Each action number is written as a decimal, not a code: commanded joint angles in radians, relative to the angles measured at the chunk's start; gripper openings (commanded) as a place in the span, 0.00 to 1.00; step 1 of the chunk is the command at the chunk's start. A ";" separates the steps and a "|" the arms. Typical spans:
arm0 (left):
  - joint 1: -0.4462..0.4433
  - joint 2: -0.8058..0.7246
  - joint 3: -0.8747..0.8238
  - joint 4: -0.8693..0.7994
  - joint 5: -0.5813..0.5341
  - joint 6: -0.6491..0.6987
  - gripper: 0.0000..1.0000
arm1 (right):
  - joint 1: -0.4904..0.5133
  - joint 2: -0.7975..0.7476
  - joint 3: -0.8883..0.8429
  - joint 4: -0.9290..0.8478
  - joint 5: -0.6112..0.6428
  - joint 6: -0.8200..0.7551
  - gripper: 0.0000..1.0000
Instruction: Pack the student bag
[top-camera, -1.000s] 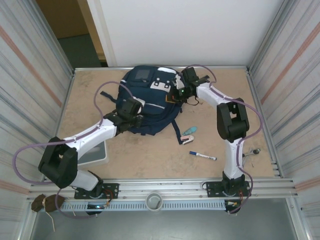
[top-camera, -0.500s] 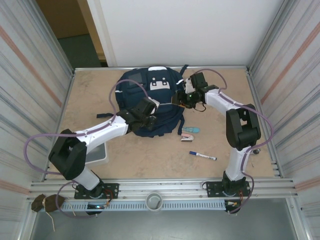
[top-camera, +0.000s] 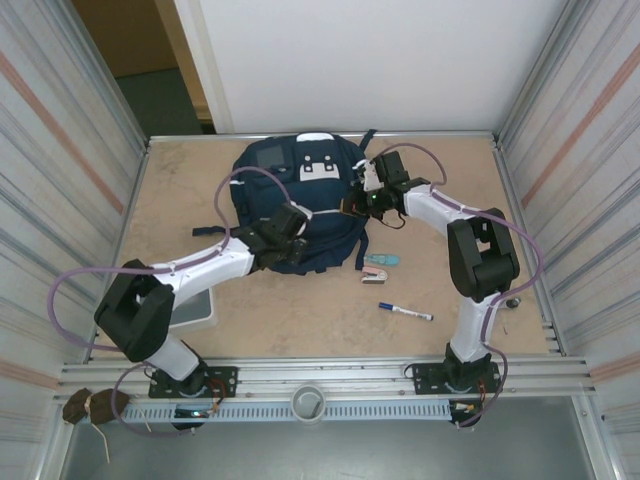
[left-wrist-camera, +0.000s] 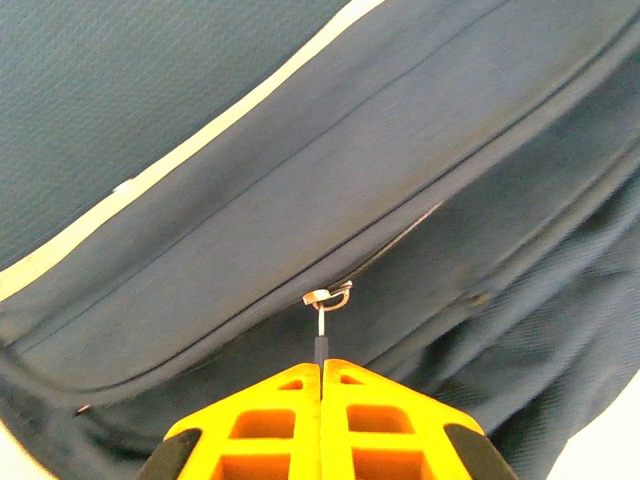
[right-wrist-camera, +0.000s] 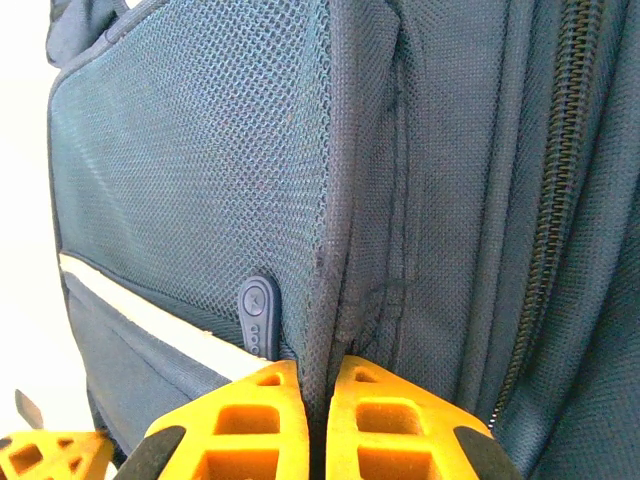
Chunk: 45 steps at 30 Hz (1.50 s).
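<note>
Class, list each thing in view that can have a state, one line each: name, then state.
student bag, lying front up on the table
left end effector, shut on zip pull
zip pull, pinched between the shut fingers
right end effector, shut on student bag's side fabric
marker, lying loose on table

The large navy fabric backpack (top-camera: 325, 200) blocks the middle of the table's (top-camera: 300, 320) far edge. Toward the right edge lie a small teal-and-pink object (top-camera: 380, 265) and a blue-capped white marker (top-camera: 405, 312). A pale grey box (top-camera: 195, 305) fills the near-left corner. Both far corners offer open passage.
</note>
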 joint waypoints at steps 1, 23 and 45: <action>0.069 -0.044 -0.047 -0.035 -0.079 -0.016 0.00 | -0.048 -0.019 0.027 -0.077 0.011 -0.102 0.00; 0.052 -0.027 0.025 0.048 0.195 -0.038 0.00 | -0.038 0.246 0.465 -0.168 -0.097 -0.066 0.22; 0.026 -0.002 -0.002 0.061 0.144 -0.035 0.00 | 0.099 -0.005 -0.058 0.230 0.076 0.244 0.54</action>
